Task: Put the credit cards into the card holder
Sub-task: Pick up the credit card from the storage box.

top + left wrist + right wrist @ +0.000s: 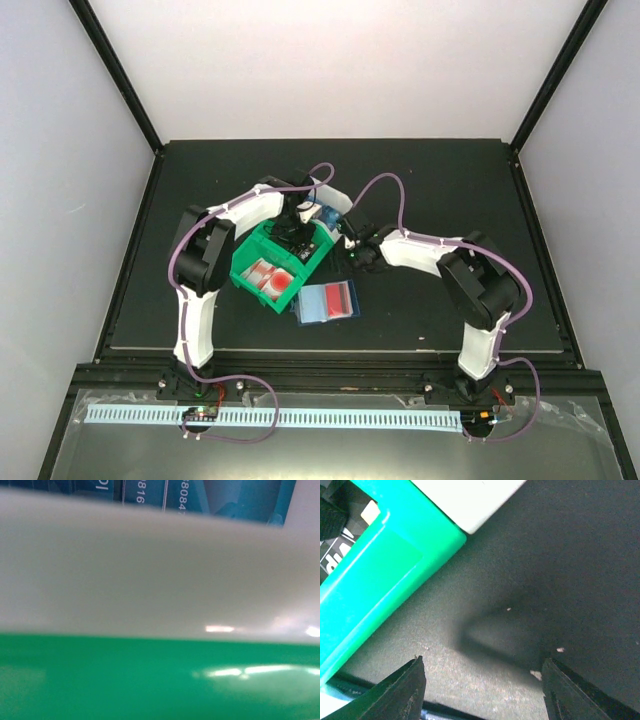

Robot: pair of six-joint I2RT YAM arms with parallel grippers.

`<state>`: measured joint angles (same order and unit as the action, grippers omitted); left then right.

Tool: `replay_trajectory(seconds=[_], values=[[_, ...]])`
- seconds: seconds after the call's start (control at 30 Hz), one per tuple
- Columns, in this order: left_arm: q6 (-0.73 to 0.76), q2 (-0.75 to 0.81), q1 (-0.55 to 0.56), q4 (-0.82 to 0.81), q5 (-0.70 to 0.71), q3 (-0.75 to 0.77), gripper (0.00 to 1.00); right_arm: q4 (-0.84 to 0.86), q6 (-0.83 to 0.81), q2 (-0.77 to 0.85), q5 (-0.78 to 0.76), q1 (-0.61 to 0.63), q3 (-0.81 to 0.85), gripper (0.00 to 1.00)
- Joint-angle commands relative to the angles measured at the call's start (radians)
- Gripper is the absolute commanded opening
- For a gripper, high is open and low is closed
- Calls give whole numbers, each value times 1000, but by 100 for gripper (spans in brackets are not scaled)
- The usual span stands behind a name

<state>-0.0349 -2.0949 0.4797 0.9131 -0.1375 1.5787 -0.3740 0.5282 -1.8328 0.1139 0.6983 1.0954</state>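
Black tabletop [450, 180]: my left gripper [298, 230] hung near blue credit cards [150, 492].
Thin, slick, stiff; I'd pinch edges. Left's closure unclear; right gripper [482, 662] gaped, empty.

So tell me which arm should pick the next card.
Left. The left gripper is at the green bin, blue cards right before its camera; the right gripper hangs open over the table.

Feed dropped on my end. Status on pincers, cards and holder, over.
Left pincer low at green bin, state unclear. Right pincer open, empty, above table. Card holder lies open beside green bin; red-and-white cards inside bin.
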Motion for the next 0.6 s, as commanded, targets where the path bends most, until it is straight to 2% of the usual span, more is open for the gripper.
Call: replay_trajectory(seconds=[0.0,0.57], values=[[15,53,1,11,-96,0,20,-34,-21,-45,-25,6,53,65],[5,127,0,-11,-256,-39,20,-13,-14,-141,-8,22,122,64]])
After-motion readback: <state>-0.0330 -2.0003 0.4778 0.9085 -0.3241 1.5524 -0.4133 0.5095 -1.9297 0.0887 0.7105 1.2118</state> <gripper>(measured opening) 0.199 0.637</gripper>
